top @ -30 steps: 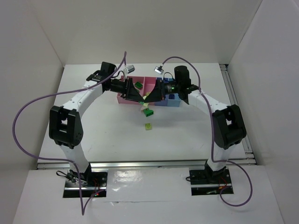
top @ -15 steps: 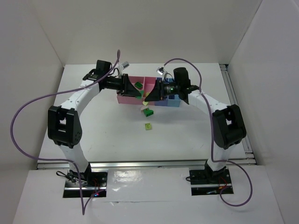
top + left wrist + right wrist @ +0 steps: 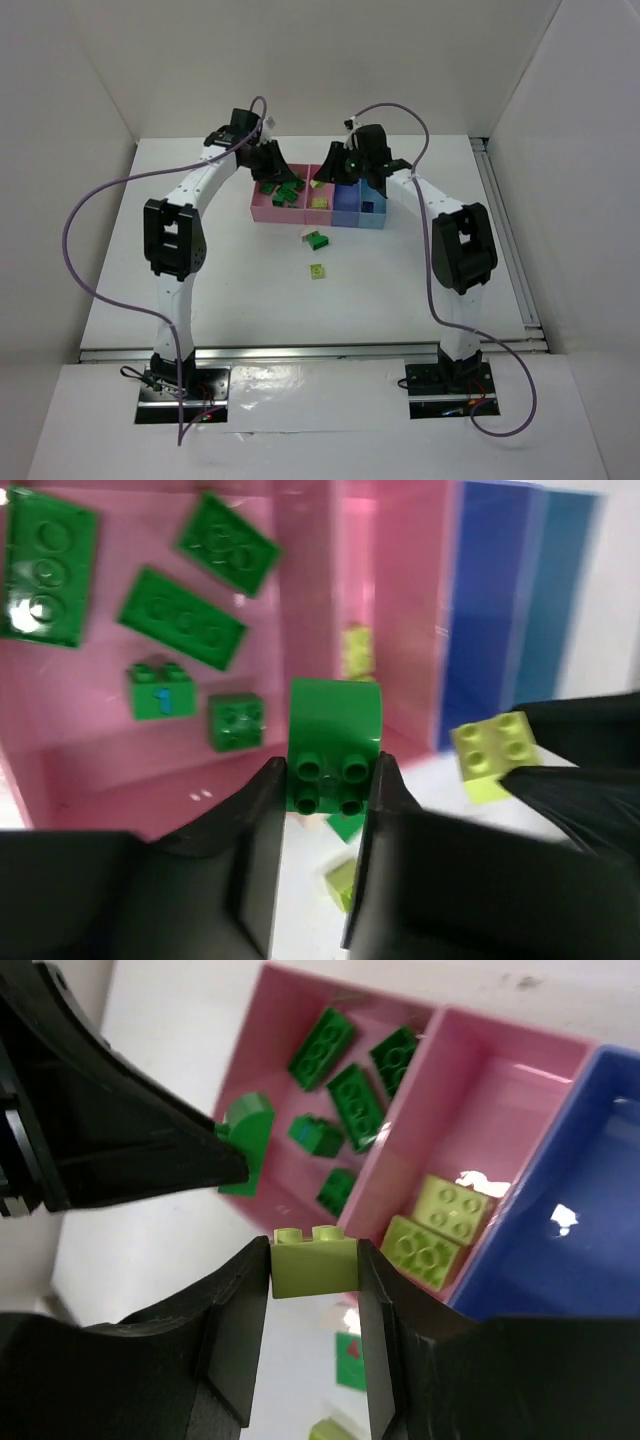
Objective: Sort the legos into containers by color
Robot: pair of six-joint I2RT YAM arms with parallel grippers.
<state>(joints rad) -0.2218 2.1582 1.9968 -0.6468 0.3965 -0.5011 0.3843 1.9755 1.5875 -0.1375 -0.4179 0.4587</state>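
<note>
My left gripper (image 3: 328, 780) is shut on a dark green brick (image 3: 333, 745) and holds it above the front wall of the large pink tray (image 3: 90, 750). Several dark green bricks (image 3: 182, 618) lie in that tray. My right gripper (image 3: 313, 1290) is shut on a yellow-green brick (image 3: 313, 1265) above the front edge of the smaller pink tray (image 3: 500, 1110), which holds two yellow-green bricks (image 3: 440, 1225). In the top view the left gripper (image 3: 272, 168) and the right gripper (image 3: 335, 170) face each other over the tray row.
The blue tray (image 3: 360, 208) ends the row on the right. A dark green brick (image 3: 317, 239) and a yellow-green brick (image 3: 317, 270) lie loose on the white table in front of the trays. White walls enclose the table.
Both grippers have moved down and back over the tray row. Both arms have swung toward the back.
</note>
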